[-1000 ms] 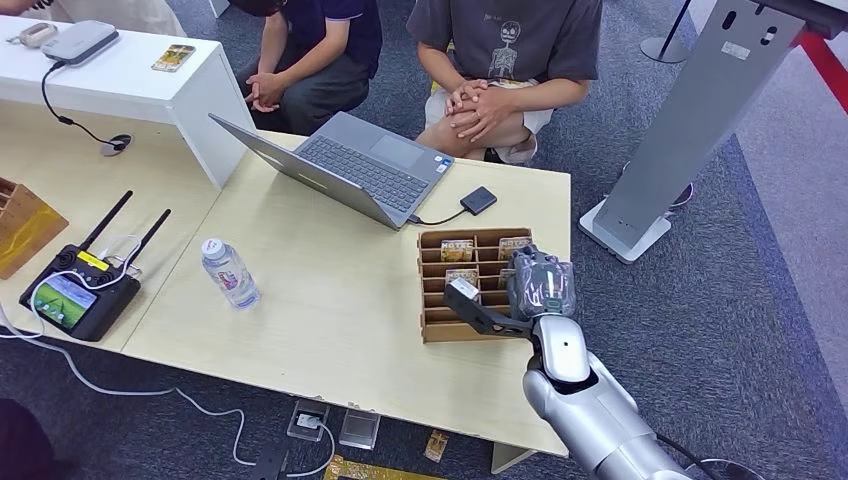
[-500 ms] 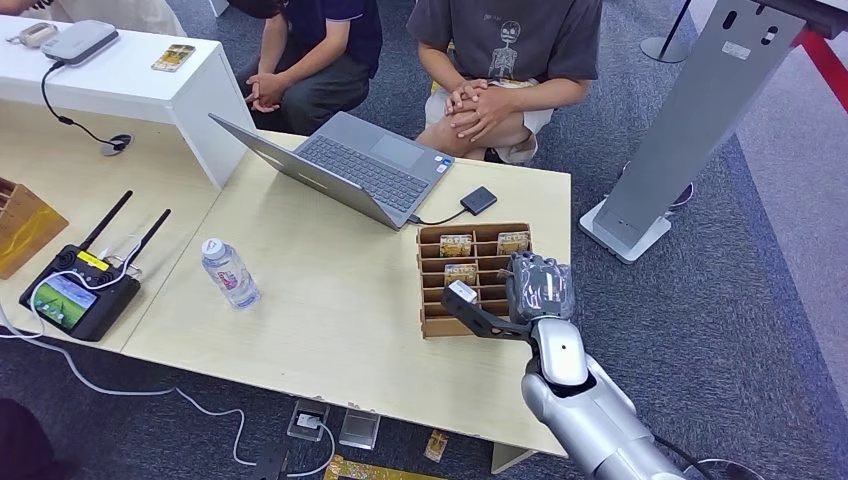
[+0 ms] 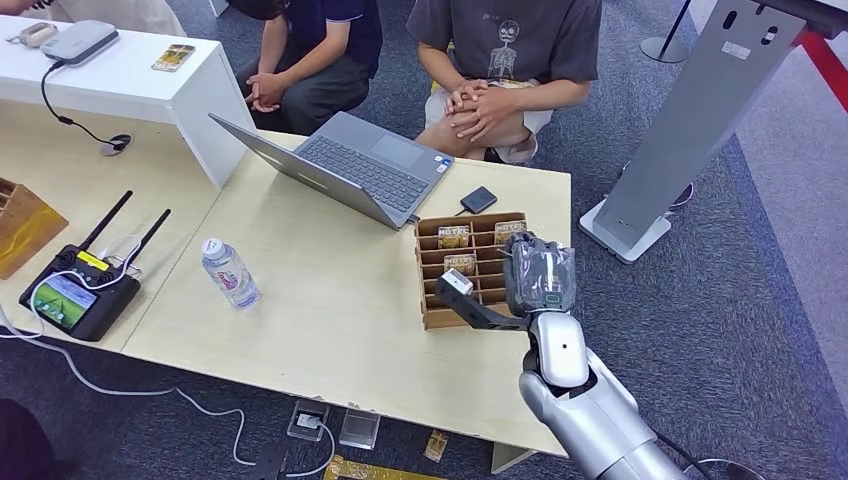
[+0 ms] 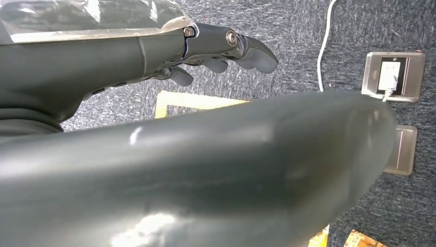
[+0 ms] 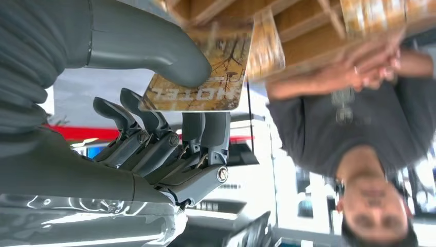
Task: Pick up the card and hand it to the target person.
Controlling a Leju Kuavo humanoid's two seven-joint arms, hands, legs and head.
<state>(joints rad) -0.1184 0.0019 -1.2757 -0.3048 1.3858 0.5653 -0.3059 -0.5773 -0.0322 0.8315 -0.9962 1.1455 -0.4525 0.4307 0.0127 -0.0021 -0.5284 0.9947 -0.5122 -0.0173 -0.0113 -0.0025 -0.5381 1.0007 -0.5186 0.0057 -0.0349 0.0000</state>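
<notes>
**Card pinched at the rack; handover not yet made**

Head view: my right hand (image 3: 541,278) is over the near-right side of the card rack (image 3: 473,270), which sits on the tabletop (image 3: 330,300) just beside the laptop (image 3: 345,165). The wrist camera juts out over the rack's slots. More cards stand in the rack's far slots. Beyond the rack, past the far edge of the tabletop, sits a person in a grey shirt (image 3: 505,40) with hands clasped; a second person in a dark top (image 3: 320,50) sits further along from the rack. I cannot tell from here which one is the target.

Left wrist view: my left hand (image 4: 216,46) hangs over carpet, fingers loosely apart, holding nothing.

Right wrist view: the card (image 5: 198,77) is pinched between my thumb and the fingers (image 5: 154,128) of my right hand. Its far edge lies close against the rack's wooden slots; whether it is fully clear of them I cannot tell.

Progress, as I judge it: the grasp is made. Left to do: bring the card clear of the rack, reach toward the target person, release into their hand. Nobody's hand is extended yet.
</notes>
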